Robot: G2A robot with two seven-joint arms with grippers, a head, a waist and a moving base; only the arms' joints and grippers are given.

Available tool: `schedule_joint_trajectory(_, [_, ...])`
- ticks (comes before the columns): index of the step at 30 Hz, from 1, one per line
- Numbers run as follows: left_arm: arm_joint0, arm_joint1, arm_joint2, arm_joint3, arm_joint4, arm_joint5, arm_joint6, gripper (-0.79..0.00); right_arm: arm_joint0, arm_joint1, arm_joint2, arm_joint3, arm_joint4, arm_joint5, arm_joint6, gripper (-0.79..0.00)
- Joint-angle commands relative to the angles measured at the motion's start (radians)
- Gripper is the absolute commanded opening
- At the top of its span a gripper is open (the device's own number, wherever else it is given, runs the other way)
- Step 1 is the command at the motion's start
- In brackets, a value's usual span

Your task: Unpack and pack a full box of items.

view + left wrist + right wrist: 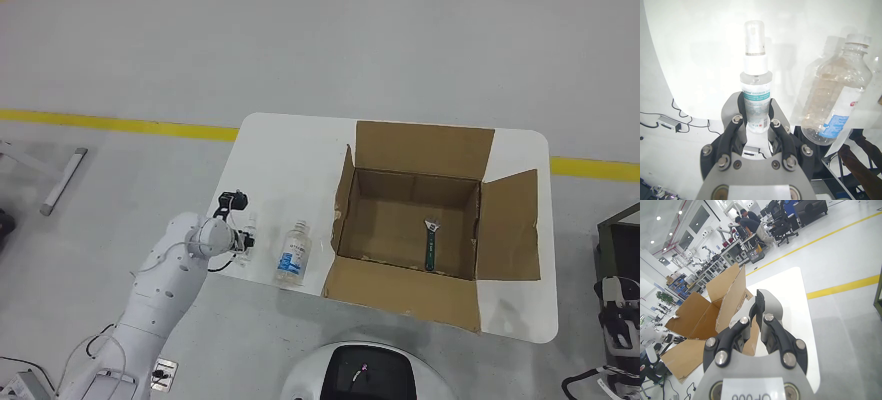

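While our left tool (756, 102) is clenched around the spray bottle (755, 62) near the desk's (285, 160) left edge, a water bottle (294, 255) rests just beside it. Our right tool (758, 308) is pressed closed on nothing. A green wrench (430, 246) lies inside the open box (400, 290).

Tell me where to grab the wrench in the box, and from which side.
Take the wrench by its green handle, near the middle, coming straight down from above and closing across its width. It lies flat on the floor of the open box, so the walls likely block any sideways approach, and the long, straight handle should give a steadier hold than the head.
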Motion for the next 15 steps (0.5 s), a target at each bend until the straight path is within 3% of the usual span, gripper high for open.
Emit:
schedule_joint_trajectory(1, [0.015, 0.001, -0.003, -0.010, 0.003, 0.001, -0.003, -0.785, 0.000, 0.000, 0.000, 0.000, 0.000, 0.000, 0.000, -0.785])
schedule_joint_trajectory(14, [-0.009, -0.012, 0.070, 0.046, 0.012, 0.036, 0.004, -0.785, 0.000, 0.000, 0.000, 0.000, 0.000, 0.000, 0.000, -0.785])
schedule_joint_trajectory(15, [-0.013, -0.013, 0.072, 0.049, 0.007, 0.035, 0.001, -0.720, 0.000, 0.000, 0.000, 0.000, 0.000, 0.000, 0.000, -0.785])
